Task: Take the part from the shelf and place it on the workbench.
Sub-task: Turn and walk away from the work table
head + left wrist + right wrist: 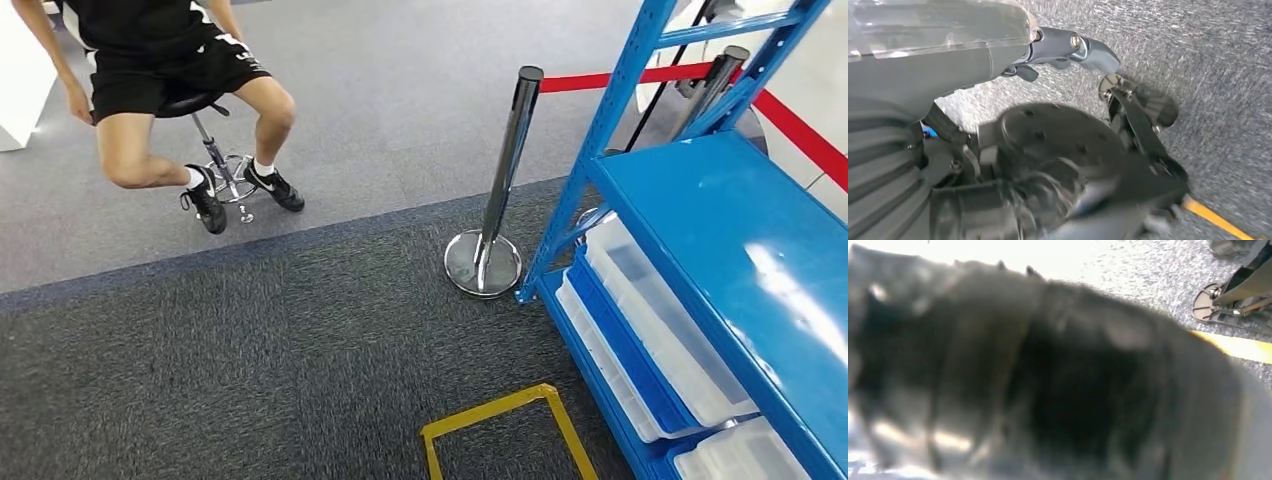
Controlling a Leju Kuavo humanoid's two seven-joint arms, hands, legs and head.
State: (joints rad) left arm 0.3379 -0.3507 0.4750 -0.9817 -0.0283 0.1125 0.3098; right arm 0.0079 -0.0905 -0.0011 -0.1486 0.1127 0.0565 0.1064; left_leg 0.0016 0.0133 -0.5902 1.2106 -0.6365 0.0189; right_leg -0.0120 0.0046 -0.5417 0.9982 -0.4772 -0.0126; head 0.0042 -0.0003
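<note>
On the floor, head view:
Shelf: a blue painted metal shelf unit stands at 3 o'clock, its flat top deck bare and glossy, its upright posts rising toward 1 o'clock.
Bins: translucent white plastic storage bins sit side by side on the lower tiers of the shelf unit, at 4 o'clock; their contents cannot be made out.
Task part: no part can be identified on the shelf unit or in the bins; its location cannot be told.
Barrier post: a chrome stanchion post with a round base stands just beside the near corner of the shelf unit, at centre; a red barrier belt runs from its head toward 2 o'clock, behind the shelf posts.
Floor marking: a yellow tape rectangle outline lies on the dark grey carpet at 6 o'clock, near the shelf base.
Person: a seated person in black shorts and black shoes occupies a chrome-based stool at 10 o'clock, well apart from the shelf.
Left hand: the left hand hangs above the carpet in the left wrist view; grey thumb extended, nothing held, fingers released.
Right hand: the right hand is a dark blur close to the lens in the right wrist view; finger state cannot be told.
</note>
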